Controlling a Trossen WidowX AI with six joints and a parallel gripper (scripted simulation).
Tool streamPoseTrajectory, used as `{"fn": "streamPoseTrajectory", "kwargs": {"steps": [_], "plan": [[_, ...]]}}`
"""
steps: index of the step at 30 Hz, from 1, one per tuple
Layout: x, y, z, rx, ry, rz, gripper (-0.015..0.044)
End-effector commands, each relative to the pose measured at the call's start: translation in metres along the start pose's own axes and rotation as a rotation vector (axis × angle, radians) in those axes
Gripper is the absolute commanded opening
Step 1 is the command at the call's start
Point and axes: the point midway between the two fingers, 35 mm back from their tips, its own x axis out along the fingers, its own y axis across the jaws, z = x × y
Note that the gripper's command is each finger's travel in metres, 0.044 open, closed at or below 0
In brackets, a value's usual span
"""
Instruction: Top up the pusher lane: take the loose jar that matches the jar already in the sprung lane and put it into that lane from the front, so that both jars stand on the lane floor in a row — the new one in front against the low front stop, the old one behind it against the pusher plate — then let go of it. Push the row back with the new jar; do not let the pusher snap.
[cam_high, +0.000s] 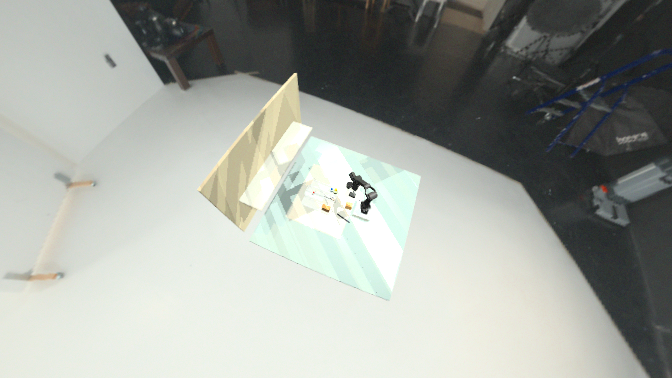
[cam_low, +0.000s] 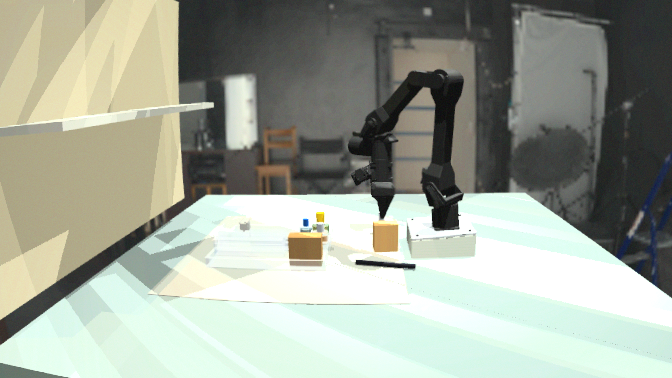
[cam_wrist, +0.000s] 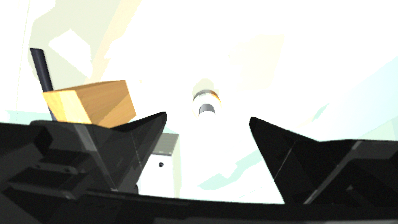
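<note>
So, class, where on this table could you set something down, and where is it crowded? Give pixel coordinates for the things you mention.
Bare room shows in front of the black rod (cam_low: 385, 264) (cam_wrist: 44, 70), towards the near table edge. It is crowded around the yellow-capped (cam_low: 320, 217) and blue-capped (cam_low: 305, 222) jars.
</note>
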Motion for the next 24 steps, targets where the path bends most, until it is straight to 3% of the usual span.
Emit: {"fn": "streamPoseTrajectory", "kwargs": {"steps": [1,21,24], "plan": [[0.005,0.001,0.0,0.004,-0.001,0.004,0.044],[0.034,0.001,0.0,0.004,-0.001,0.005,0.044],[0.034,0.001,0.0,0.004,-0.001,0.005,0.0361]]}}
